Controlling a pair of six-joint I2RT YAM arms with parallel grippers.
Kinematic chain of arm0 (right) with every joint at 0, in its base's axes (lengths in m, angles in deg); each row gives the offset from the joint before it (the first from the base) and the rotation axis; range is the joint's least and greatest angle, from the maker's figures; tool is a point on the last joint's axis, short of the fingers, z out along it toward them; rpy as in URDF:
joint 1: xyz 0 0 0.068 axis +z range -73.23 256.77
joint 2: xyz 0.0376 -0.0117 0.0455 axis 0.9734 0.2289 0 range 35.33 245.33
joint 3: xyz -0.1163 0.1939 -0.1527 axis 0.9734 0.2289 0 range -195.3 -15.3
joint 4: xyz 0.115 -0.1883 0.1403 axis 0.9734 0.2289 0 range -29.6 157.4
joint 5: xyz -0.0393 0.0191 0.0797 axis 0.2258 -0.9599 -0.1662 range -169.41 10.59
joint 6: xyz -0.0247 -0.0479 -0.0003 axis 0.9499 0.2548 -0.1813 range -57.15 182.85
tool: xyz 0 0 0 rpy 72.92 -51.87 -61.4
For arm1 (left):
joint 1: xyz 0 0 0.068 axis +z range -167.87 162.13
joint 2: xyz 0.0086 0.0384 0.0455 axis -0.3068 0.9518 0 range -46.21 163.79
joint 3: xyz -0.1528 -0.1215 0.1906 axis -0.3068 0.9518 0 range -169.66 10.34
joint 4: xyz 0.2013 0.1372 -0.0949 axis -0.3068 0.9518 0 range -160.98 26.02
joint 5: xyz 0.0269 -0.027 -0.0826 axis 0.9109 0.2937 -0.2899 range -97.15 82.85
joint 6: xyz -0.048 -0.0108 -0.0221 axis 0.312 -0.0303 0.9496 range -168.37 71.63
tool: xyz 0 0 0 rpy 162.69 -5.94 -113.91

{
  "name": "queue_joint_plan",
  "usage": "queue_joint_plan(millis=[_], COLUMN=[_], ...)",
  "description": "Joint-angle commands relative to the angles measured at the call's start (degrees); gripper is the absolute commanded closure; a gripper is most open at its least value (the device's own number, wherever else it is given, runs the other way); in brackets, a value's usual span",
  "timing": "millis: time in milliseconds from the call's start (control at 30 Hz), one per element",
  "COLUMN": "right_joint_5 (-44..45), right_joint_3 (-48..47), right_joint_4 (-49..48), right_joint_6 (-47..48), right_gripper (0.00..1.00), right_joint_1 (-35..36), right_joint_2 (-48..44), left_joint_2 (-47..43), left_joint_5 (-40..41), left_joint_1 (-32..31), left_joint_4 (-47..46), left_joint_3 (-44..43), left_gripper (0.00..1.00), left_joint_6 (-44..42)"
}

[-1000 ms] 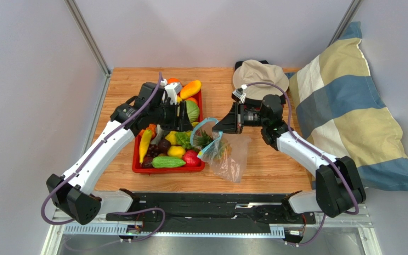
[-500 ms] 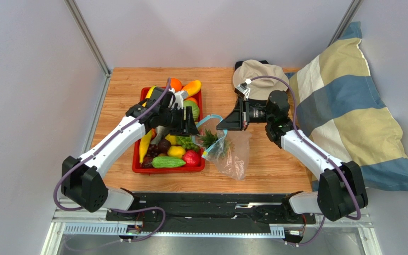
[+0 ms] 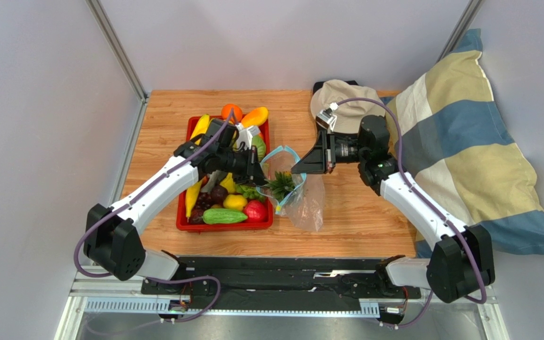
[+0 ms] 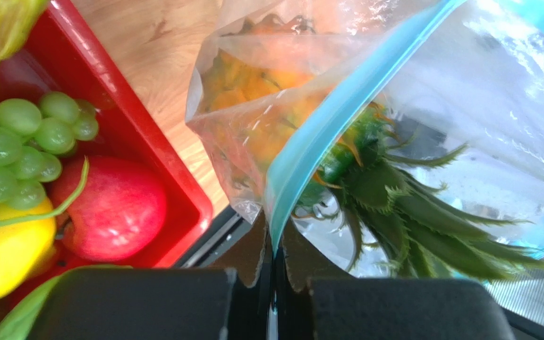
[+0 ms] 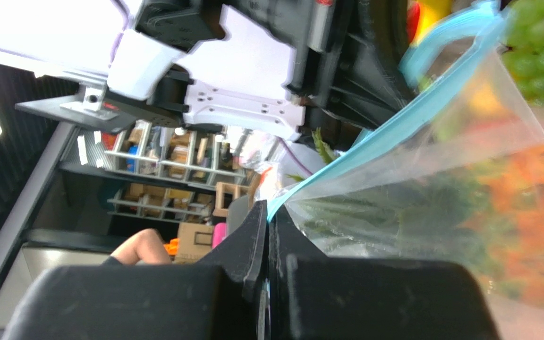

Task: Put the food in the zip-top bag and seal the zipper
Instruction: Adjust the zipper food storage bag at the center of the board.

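Checking grips: what is each gripper on? — Ana

Left gripper (image 4: 273,255) is pinched tight on the zipper (image 4: 339,106). The blue-green strip runs straight out from between its fingers. Right gripper (image 5: 268,219) is clamped on the same strip at the opposite side of the mouth. — Raj

Bag position? — Ana

The zip-top bag (image 3: 309,204) hangs between the two grippers, just right of the red tray (image 3: 225,227). Its lower end is down on the wooden table (image 3: 356,219). From the top camera the strip forms an open loop, so the mouth is not sealed. — Raj

Contents? — Ana

One pineapple (image 3: 282,185) is inside, with its green crown toward the mouth and its orange body deeper in. Left wrist view shows the leaves right behind the strip. — Raj

What's in the tray? — Ana

Red apple (image 4: 115,209) is in the near right corner, touching the tray wall. Green grapes (image 4: 19,142) sit just beside it, with the yellow lemon (image 4: 5,255) under them. The cucumber (image 3: 224,217) lies along the near rim. More pieces are at the far end, partly hidden by the left arm. — Raj

Anything else on the table? — Ana

A beige hat (image 3: 342,99) is at the far edge behind the right arm. A striped pillow (image 3: 459,142) is on the right. — Raj
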Motion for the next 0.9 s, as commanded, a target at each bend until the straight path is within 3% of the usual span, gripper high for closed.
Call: queue_joint_plan(millis=[0,33,133,333,667,867], right_joint_5=[4.0,8.2,14.3,21.7,31.8,34.5], right_joint_3=[-7.7,-9.8,-10.9,-13.2,-12.6,-14.8], right_joint_4=[26.8,37.9,48.5,58.0,63.1,63.2], right_joint_6=[23.9,28.5,36.7,48.2,55.0,53.6], right_gripper=[1.00,1.00,1.00,1.00,1.00,1.00], right_joint_1=[-2.2,-2.6,-3.3,-3.4,-3.4,-3.4], right_joint_2=[-4.1,-4.2,-5.4,-10.6,-14.7,-14.1], left_joint_2=[-2.1,-2.1,-2.0,0.3,4.4,7.2], left_joint_5=[-1.4,-1.0,1.6,7.0,7.4,6.8], left_joint_1=[-1.5,-2.3,-6.4,-10.1,-10.3,-11.0], left_joint_4=[5.1,8.1,12.1,14.1,12.2,10.7], left_joint_3=[-10.5,-12.6,-19.2,-26.5,-23.9,-24.6], left_gripper=[1.00,1.00,1.00,1.00,1.00,0.98], left_joint_6=[-6.8,-8.4,-13.8,-21.8,-26.0,-26.2])
